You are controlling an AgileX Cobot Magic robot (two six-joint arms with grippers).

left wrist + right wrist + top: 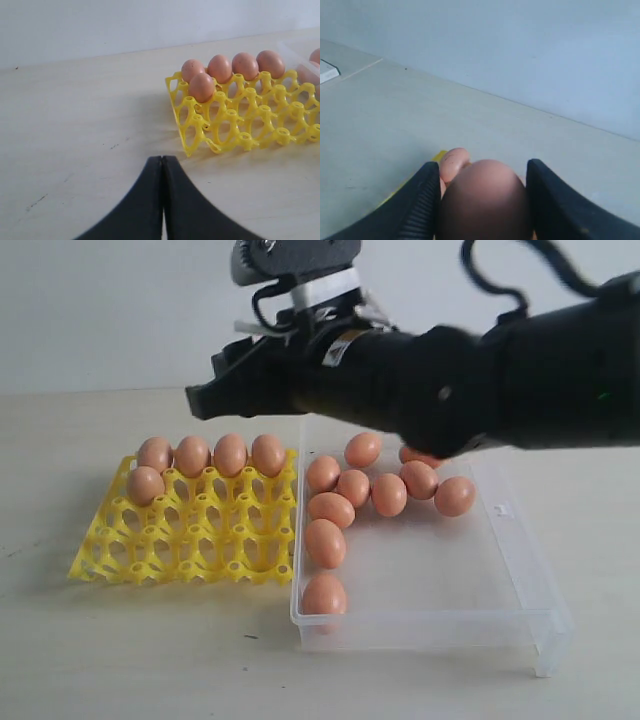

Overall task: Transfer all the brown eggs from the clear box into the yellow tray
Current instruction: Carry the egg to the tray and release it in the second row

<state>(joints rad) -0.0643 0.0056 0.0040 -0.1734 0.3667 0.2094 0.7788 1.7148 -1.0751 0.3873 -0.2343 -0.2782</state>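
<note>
I am in the middle of carrying one egg. My right gripper (483,169) squeezes a brown egg (482,202) between its two black fingers (427,200). My right arm (470,380) reaches in from the right, and the gripper hangs in the air above the far side of the yellow tray (110,560).

The tray has five eggs in it. Four sit in the far row (210,455), and one sits at the left end of the next row (145,484). The other brown eggs (330,510) lie in the clear box (480,610), just right of the tray.

Next I think I should go down slowly over the empty cup (178,490) beside that one egg. I should set my egg in and let go softly, without bumping the others.

My left gripper (162,157) is closed and holds nothing. It is well above the table (75,125), left of the tray.
</note>
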